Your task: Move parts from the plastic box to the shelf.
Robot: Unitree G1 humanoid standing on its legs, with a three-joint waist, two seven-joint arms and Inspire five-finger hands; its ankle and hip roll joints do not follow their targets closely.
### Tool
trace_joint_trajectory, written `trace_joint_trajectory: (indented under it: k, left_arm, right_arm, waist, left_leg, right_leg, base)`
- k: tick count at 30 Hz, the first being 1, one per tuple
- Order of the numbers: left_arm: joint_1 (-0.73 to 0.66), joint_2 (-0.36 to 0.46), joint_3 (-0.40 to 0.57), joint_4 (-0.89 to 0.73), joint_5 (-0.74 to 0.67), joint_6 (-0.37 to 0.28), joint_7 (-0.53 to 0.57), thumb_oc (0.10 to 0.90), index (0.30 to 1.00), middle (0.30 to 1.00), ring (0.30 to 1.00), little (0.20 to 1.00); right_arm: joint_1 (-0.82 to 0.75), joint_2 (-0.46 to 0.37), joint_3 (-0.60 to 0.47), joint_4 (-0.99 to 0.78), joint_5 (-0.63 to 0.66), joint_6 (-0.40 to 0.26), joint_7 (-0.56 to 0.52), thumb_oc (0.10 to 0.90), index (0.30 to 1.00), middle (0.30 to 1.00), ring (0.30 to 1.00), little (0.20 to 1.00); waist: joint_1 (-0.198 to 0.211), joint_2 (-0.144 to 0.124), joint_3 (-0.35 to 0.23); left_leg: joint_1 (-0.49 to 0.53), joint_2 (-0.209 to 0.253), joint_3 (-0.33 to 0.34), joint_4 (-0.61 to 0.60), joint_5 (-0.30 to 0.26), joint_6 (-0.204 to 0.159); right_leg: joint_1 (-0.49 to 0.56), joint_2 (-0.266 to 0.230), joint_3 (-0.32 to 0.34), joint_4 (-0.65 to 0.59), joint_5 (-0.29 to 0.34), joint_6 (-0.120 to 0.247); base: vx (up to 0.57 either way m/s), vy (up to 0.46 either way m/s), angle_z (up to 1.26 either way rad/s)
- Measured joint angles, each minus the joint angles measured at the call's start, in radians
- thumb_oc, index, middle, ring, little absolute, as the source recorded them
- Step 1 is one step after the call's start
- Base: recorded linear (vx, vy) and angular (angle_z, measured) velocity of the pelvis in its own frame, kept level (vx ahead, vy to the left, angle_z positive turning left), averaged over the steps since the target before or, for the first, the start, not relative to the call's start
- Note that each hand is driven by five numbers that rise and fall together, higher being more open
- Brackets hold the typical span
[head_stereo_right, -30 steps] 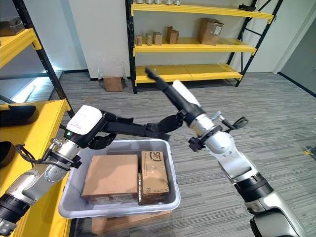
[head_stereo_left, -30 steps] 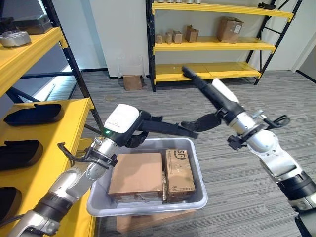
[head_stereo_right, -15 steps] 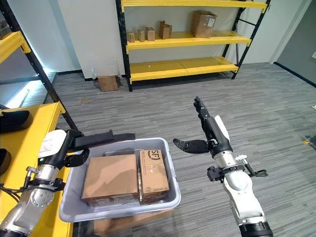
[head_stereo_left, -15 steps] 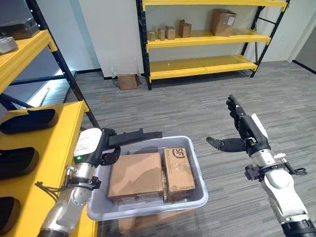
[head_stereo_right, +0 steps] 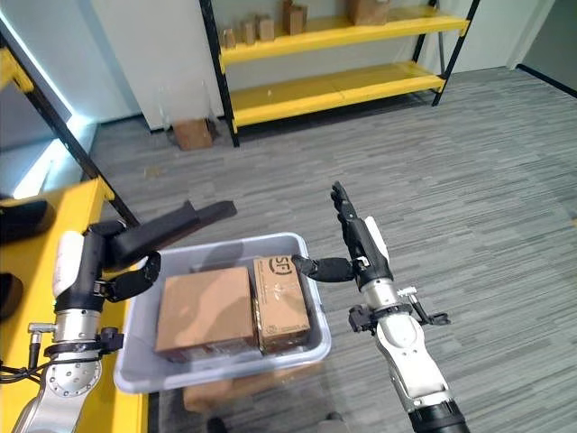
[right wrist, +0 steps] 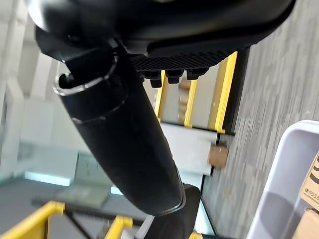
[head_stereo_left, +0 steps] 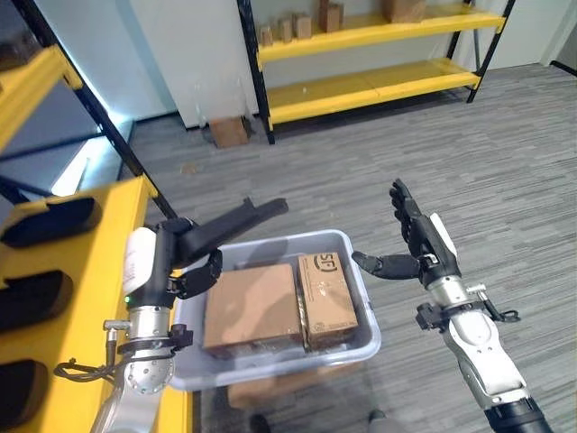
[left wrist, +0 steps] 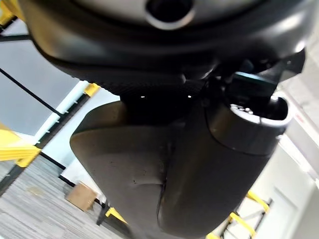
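— What's different from a second ago?
— Both arms have pulled in. The right hand (head_stereo_left: 416, 242), stretched high toward twelve o'clock over the plastic box (head_stereo_left: 364, 317) before, now stands at the box's three o'clock, fingers straight, thumb pointing at the rim.
— And the left hand (head_stereo_left: 212, 245)?
— It reached across the box's far edge earlier; now it's raised at the ten o'clock corner, fingers closed around a black part. The camera has tilted down as well.
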Motion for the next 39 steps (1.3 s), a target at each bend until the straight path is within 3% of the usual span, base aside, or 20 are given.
trace_joint_trajectory:
  k: [1, 2, 3, 4, 5, 6, 7, 8, 11, 13, 15, 17, 18, 19, 20, 21, 25, 33, 38, 39]
  left_arm:
    - [-0.011, 0.009, -0.001, 0.000, -0.007, 0.000, 0.002, 0.400, 0.300, 0.300, 0.300, 0.300]
    - [-0.030, 0.017, -0.011, 0.001, -0.007, 0.002, 0.011, 0.400, 0.300, 0.300, 0.300, 0.300]
    - [-0.059, 0.026, -0.025, 0.001, -0.007, 0.003, 0.011, 0.400, 0.300, 0.300, 0.300, 0.300]
    - [-0.063, 0.030, -0.030, -0.002, -0.008, 0.004, 0.022, 0.400, 0.300, 0.300, 0.300, 0.300]
    - [-0.049, 0.031, -0.030, 0.008, -0.008, 0.011, 0.030, 0.400, 0.300, 0.300, 0.300, 0.300]
    - [-0.055, 0.036, -0.041, 0.023, -0.007, 0.015, 0.029, 0.400, 0.300, 0.300, 0.300, 0.300]
    - [-0.049, 0.037, -0.042, 0.027, -0.007, 0.016, 0.028, 0.400, 0.300, 0.300, 0.300, 0.300]
    - [-0.050, 0.050, -0.031, 0.022, -0.009, 0.016, 0.028, 0.400, 0.300, 0.300, 0.300, 0.300]
    - [-0.071, 0.042, -0.024, 0.019, -0.016, 0.014, 0.029, 0.400, 0.300, 0.300, 0.300, 0.300]
    - [-0.103, 0.041, -0.027, 0.013, -0.016, 0.005, 0.029, 0.400, 0.300, 0.300, 0.300, 0.300]
    - [-0.115, 0.036, -0.037, 0.009, -0.016, 0.003, 0.030, 0.400, 0.300, 0.300, 0.300, 0.300]
    - [-0.140, 0.021, -0.043, 0.006, -0.014, -0.005, 0.030, 0.400, 0.300, 0.300, 0.300, 0.300]
    - [-0.165, -0.001, -0.058, 0.006, -0.013, -0.004, 0.029, 0.400, 0.300, 0.300, 0.300, 0.300]
    - [-0.167, -0.014, -0.068, -0.005, -0.013, -0.002, 0.030, 0.400, 0.300, 0.300, 0.300, 0.300]
    - [-0.150, -0.028, -0.069, -0.017, -0.012, -0.006, 0.031, 0.400, 0.300, 0.300, 0.300, 0.300]
    - [-0.134, -0.027, -0.071, -0.013, -0.004, -0.007, 0.031, 0.400, 0.300, 0.300, 0.300, 0.300]
    - [-0.071, -0.010, -0.015, -0.024, -0.001, 0.007, 0.033, 0.400, 0.300, 0.300, 0.300, 0.300]
    - [0.009, 0.006, 0.039, -0.028, 0.026, 0.016, 0.037, 0.400, 0.300, 0.300, 0.300, 0.300]
    - [0.024, 0.011, 0.041, -0.029, 0.025, 0.016, 0.037, 0.400, 0.300, 0.300, 0.300, 0.300]
    - [0.026, 0.012, 0.041, -0.029, 0.026, 0.015, 0.036, 0.400, 0.300, 0.300, 0.300, 0.300]
  right_arm:
    - [-0.036, -0.016, -0.001, 0.000, -0.019, -0.005, -0.011, 0.900, 1.000, 1.000, 1.000, 1.000]
    - [-0.071, -0.037, -0.008, -0.002, -0.029, -0.013, -0.034, 0.900, 1.000, 1.000, 1.000, 1.000]
    - [-0.092, -0.054, -0.028, -0.009, -0.040, -0.020, -0.056, 0.900, 1.000, 1.000, 1.000, 1.000]
    - [-0.112, -0.045, -0.056, -0.011, -0.058, -0.021, -0.060, 0.900, 1.000, 1.000, 1.000, 1.000]
    - [-0.113, -0.014, -0.063, -0.015, -0.058, -0.023, -0.063, 0.900, 1.000, 1.000, 1.000, 1.000]
    - [-0.095, -0.008, -0.071, -0.025, -0.057, -0.028, -0.071, 0.900, 1.000, 1.000, 1.000, 1.000]
    - [-0.069, -0.011, -0.082, -0.044, -0.058, -0.029, -0.071, 0.900, 1.000, 1.000, 1.000, 1.000]
    - [-0.033, -0.012, -0.109, -0.060, -0.057, -0.031, -0.074, 0.900, 1.000, 1.000, 1.000, 1.000]
    - [-0.005, -0.012, -0.132, -0.070, -0.058, -0.032, -0.085, 0.900, 1.000, 1.000, 1.000, 1.000]
    - [0.058, -0.005, -0.174, -0.088, -0.056, -0.048, -0.085, 0.900, 1.000, 1.000, 1.000, 1.000]
    - [0.096, -0.003, -0.207, -0.088, -0.055, -0.049, -0.088, 0.900, 1.000, 1.000, 1.000, 1.000]
    - [0.126, -0.005, -0.243, -0.088, -0.055, -0.047, -0.095, 0.900, 1.000, 1.000, 1.000, 1.000]
    - [0.150, -0.005, -0.275, -0.088, -0.055, -0.046, -0.097, 0.900, 1.000, 1.000, 1.000, 1.000]
    - [0.158, -0.009, -0.286, -0.086, -0.055, -0.043, -0.103, 0.900, 1.000, 1.000, 1.000, 1.000]
    - [0.160, 0.017, -0.291, -0.072, -0.055, -0.043, -0.104, 0.900, 1.000, 1.000, 1.000, 1.000]
    - [0.185, 0.038, -0.288, -0.074, -0.055, -0.044, -0.101, 0.900, 1.000, 1.000, 1.000, 1.000]
    - [0.203, 0.046, -0.223, -0.070, -0.057, -0.045, -0.094, 0.900, 1.000, 1.000, 1.000, 1.000]
    - [0.214, 0.067, -0.209, -0.068, -0.057, -0.045, -0.083, 0.900, 1.000, 1.000, 1.000, 1.000]
    - [0.239, 0.076, -0.216, -0.065, -0.059, -0.042, -0.084, 0.900, 1.000, 1.000, 1.000, 1.000]
    - [0.246, 0.092, -0.218, -0.065, -0.059, -0.042, -0.082, 0.900, 1.000, 1.000, 1.000, 1.000]
  waist:
    - [0.020, -0.008, 0.012]
    - [0.028, -0.010, 0.033]
    - [0.030, -0.025, 0.057]
    - [0.051, -0.051, 0.086]
    - [0.070, -0.068, 0.094]
    - [0.077, -0.084, 0.099]
    - [0.064, -0.087, 0.099]
    - [0.035, -0.091, 0.099]
    - [-0.003, -0.064, 0.097]
    - [-0.037, -0.045, 0.097]
    - [-0.061, -0.005, 0.094]
    - [-0.075, 0.014, 0.091]
    - [-0.095, 0.023, 0.089]
    - [-0.091, 0.034, 0.084]
    - [-0.063, 0.043, 0.078]
    - [-0.060, 0.016, 0.060]
    - [-0.025, -0.050, 0.007]
    - [0.016, -0.084, -0.011]
    - [0.026, -0.139, -0.017]
    - [0.025, -0.154, -0.016]
  left_leg:
    - [-0.034, 0.015, -0.036, 0.001, 0.049, 0.005]
    - [-0.099, 0.013, -0.081, -0.004, 0.161, 0.031]
    - [-0.157, -0.007, -0.119, -0.008, 0.259, 0.133]
    - [-0.187, -0.024, -0.116, 0.003, 0.226, 0.132]
    - [-0.184, -0.047, -0.088, 0.054, 0.106, 0.102]
    - [-0.180, -0.063, -0.073, 0.134, 0.012, 0.084]
    - [-0.174, -0.072, -0.045, 0.256, -0.084, 0.033]
    - [-0.098, -0.077, 0.025, 0.388, -0.169, 0.036]
    - [0.096, -0.044, 0.066, 0.425, -0.246, 0.011]
    - [0.234, -0.031, 0.118, 0.376, -0.230, -0.005]
    - [0.299, -0.047, 0.106, 0.272, -0.230, -0.016]
    - [0.313, -0.071, 0.147, 0.143, -0.272, -0.012]
    - [0.294, -0.072, 0.213, 0.070, -0.297, 0.001]
    - [0.284, -0.084, 0.225, 0.016, -0.273, 0.027]
    - [0.279, -0.098, 0.198, 0.005, -0.295, -0.022]
    - [0.258, -0.135, 0.174, 0.013, -0.288, -0.002]
    - [0.203, -0.216, 0.128, 0.047, -0.298, 0.052]
    - [0.204, -0.233, 0.056, 0.052, -0.289, 0.070]
    - [0.143, -0.249, -0.008, 0.136, -0.313, 0.092]
    - [0.101, -0.262, -0.040, 0.215, -0.348, 0.106]
  right_leg:
    - [-0.030, 0.015, -0.024, 0.040, -0.020, -0.019]
    - [-0.056, 0.019, -0.065, 0.084, -0.037, -0.049]
    - [-0.088, 0.000, -0.088, 0.105, -0.053, -0.101]
    - [-0.091, -0.037, -0.137, 0.112, -0.046, -0.105]
    - [-0.083, -0.051, -0.177, 0.085, -0.024, -0.150]
    - [-0.077, -0.069, -0.198, 0.063, -0.012, -0.165]
    - [-0.046, -0.083, -0.252, -0.010, 0.023, -0.174]
    - [0.003, -0.078, -0.314, -0.134, 0.079, -0.175]
    - [0.041, -0.068, -0.415, -0.169, 0.092, -0.189]
    - [0.049, -0.084, -0.497, -0.151, 0.109, -0.176]
    - [0.047, -0.097, -0.540, -0.122, 0.107, -0.173]
    - [0.022, -0.160, -0.590, -0.090, 0.119, -0.157]
    - [0.021, -0.201, -0.630, -0.077, 0.131, -0.142]
    - [0.020, -0.211, -0.645, -0.071, 0.147, -0.130]
    - [0.019, -0.231, -0.645, -0.072, 0.188, -0.113]
    - [0.022, -0.267, -0.641, -0.090, 0.218, -0.095]
    - [0.035, -0.317, -0.629, -0.211, 0.328, -0.061]
    - [0.116, -0.333, -0.669, -0.245, 0.354, -0.035]
    - [0.148, -0.378, -0.713, -0.232, 0.356, -0.014]
    - [0.169, -0.401, -0.712, -0.227, 0.364, -0.002]
  base:
    - [-0.23, -0.253, 0.81]
    - [-0.16, -0.185, 1.42]
    - [-0.21, -0.239, 1.70]
    - [-0.14, -0.246, 1.44]
    - [-0.13, -0.324, 1.00]
    - [-0.06, -0.155, 0.95]
    - [-0.03, -0.172, 1.58]
    - [-0.08, -0.106, 1.55]
    - [-0.07, -0.017, 1.16]
    - [-0.12, 0.173, 1.30]
    - [-0.12, 0.194, 1.03]
    - [-0.09, 0.218, 1.15]
    - [-0.03, 0.157, 1.14]
    - [-0.08, 0.278, 0.92]
    - [-0.07, 0.225, 0.52]
    - [-0.09, 0.252, 0.45]
    - [-0.07, 0.185, 0.33]
    - [-0.03, 0.136, 0.26]
    - [-0.03, 0.194, 0.47]
    - [-0.02, 0.334, 0.61]
